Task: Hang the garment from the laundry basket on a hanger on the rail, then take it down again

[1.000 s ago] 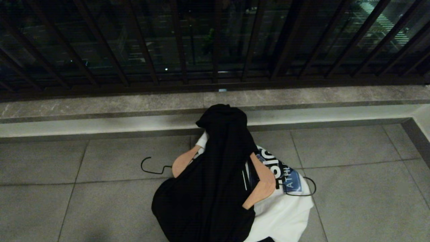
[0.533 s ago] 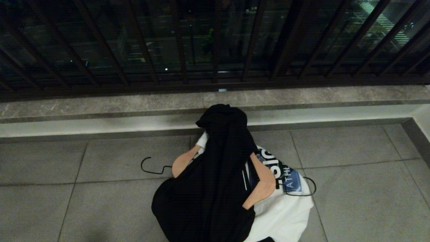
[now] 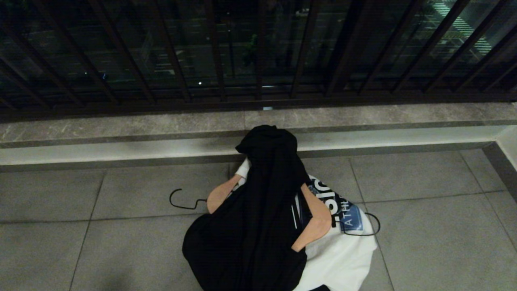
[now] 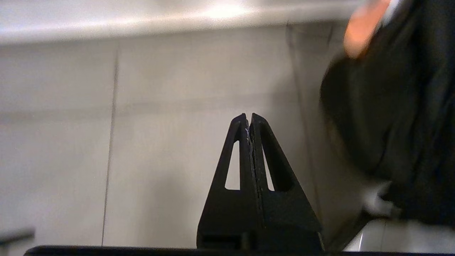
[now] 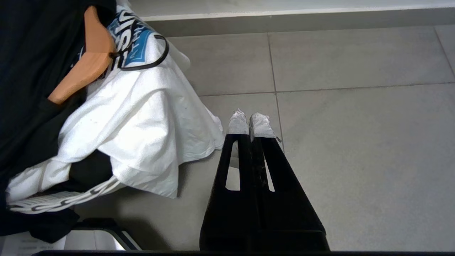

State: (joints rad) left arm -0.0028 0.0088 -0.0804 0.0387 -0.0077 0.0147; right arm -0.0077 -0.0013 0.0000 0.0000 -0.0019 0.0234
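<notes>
step: start, nothing picked up | black garment [image 3: 250, 226] heaped with white shirt [image 3: 343, 258] and two hangers [image 3: 319, 218] in laundry basket | left claw [image 4: 249, 119] and right claw [image 5: 249, 117] pressed together, empty, beside the heap | next: spread a claw, reach for the garment
</notes>
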